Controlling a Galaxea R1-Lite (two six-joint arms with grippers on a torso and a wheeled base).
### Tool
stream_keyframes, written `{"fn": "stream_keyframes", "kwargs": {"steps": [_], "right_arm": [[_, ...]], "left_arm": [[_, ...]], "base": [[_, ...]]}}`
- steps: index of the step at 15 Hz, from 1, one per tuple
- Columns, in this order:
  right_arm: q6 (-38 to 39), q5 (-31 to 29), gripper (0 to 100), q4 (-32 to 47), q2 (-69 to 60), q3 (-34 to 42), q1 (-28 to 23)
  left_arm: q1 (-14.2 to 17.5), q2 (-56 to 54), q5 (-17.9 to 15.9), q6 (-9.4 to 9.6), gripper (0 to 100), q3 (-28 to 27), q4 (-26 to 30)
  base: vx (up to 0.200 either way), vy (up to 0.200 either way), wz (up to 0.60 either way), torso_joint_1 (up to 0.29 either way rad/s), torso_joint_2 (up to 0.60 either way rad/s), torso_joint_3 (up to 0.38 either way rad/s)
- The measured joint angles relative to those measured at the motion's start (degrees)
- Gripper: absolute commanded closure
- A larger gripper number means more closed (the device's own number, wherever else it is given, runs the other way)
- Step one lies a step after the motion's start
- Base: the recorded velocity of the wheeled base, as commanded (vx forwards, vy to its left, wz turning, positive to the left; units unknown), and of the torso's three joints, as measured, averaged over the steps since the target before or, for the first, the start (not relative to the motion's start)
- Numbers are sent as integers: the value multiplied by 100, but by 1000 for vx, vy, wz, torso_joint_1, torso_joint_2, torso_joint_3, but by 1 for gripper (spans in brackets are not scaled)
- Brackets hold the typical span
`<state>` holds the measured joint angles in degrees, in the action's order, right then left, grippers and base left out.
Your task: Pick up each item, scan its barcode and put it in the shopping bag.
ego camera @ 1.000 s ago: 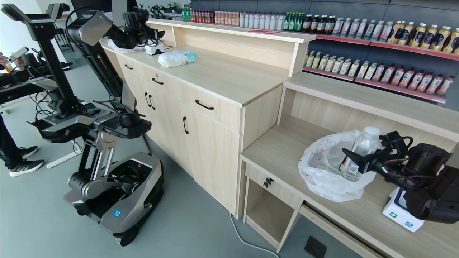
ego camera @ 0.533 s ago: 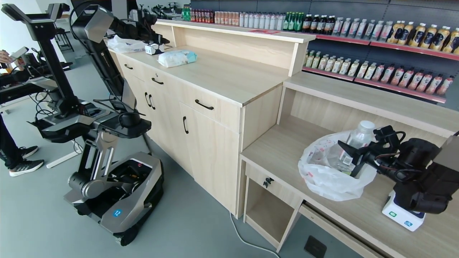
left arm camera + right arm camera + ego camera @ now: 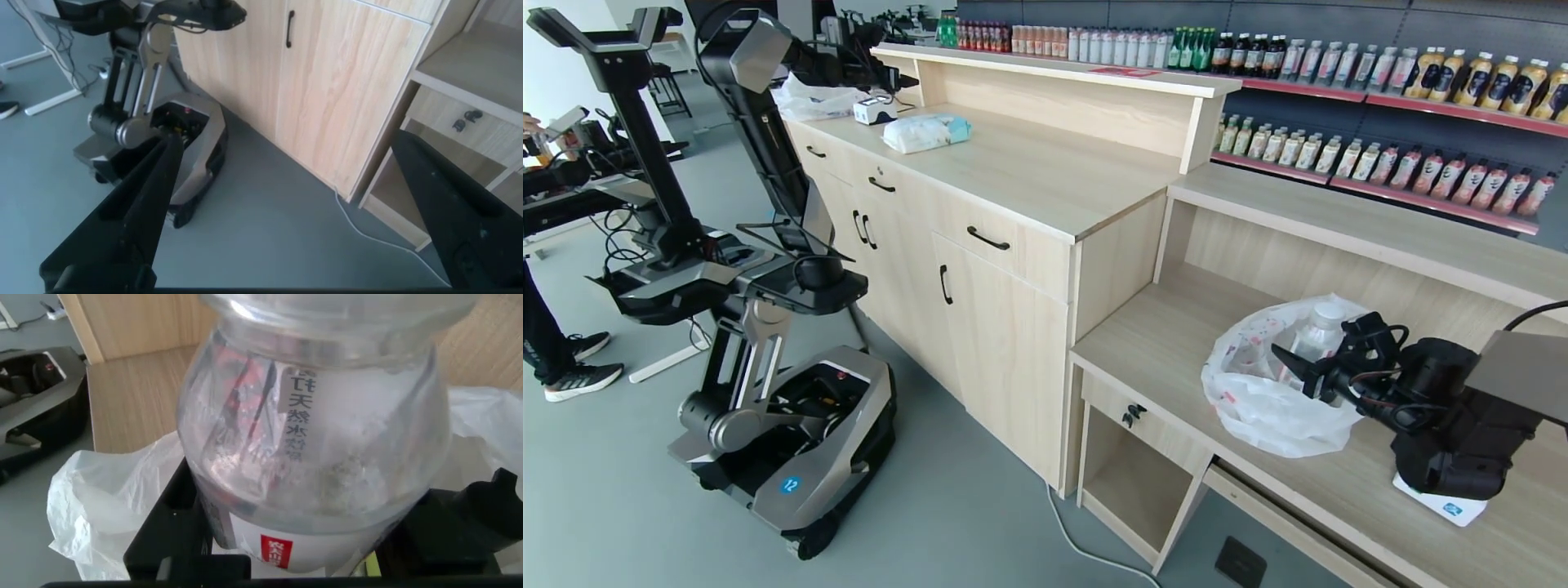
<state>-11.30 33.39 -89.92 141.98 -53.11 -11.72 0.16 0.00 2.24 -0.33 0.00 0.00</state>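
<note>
A clear bottle (image 3: 1312,333) with a white cap stands upright, its lower part down inside the white plastic shopping bag (image 3: 1254,400) on the low wooden counter (image 3: 1156,347). My right gripper (image 3: 1313,373) is shut on the bottle's body, at the bag's mouth. In the right wrist view the bottle (image 3: 319,433) sits between the two dark fingers (image 3: 176,531), with the bag (image 3: 98,506) spread below it. My left gripper (image 3: 294,220) hangs open over the grey floor, nothing between its fingers (image 3: 131,212).
A white scanner box (image 3: 1437,500) lies on the counter under my right arm. A taller cabinet (image 3: 1013,180) stands to the left with a tissue pack (image 3: 925,132) on top. Another robot (image 3: 768,392) stands on the floor at left. Drink shelves (image 3: 1380,155) line the back.
My right gripper has carried the bottle down and a little left, lowering it into the bag. The other robot's arm at the far counter has shifted.
</note>
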Motion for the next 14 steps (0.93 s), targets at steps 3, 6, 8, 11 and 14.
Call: {"fn": "stream_keyframes", "kwargs": {"steps": [3, 6, 8, 11, 14], "right_arm": [[-11, -2, 100, 0, 140, -29, -29], [-49, -2, 100, 1, 258, -16, -40], [-95, -2, 100, -2, 306, -13, -55], [-99, -2, 100, 0, 369, -5, -57], [-96, -2, 100, -2, 380, 0, -60]], "left_arm": [[0, 0, 2, 0, 0, 0, 0], [-2, 0, 2, -5, 0, 0, 0], [0, 0, 2, -2, 0, 0, 0], [-2, 2, 2, 0, 0, 0, 0], [0, 0, 2, -5, 0, 0, 0]], "base": [[0, 0, 0, 0, 0, 0], [0, 0, 0, 0, 0, 0], [0, 0, 0, 0, 0, 0], [0, 0, 0, 0, 0, 0], [0, 0, 0, 0, 0, 0]]}}
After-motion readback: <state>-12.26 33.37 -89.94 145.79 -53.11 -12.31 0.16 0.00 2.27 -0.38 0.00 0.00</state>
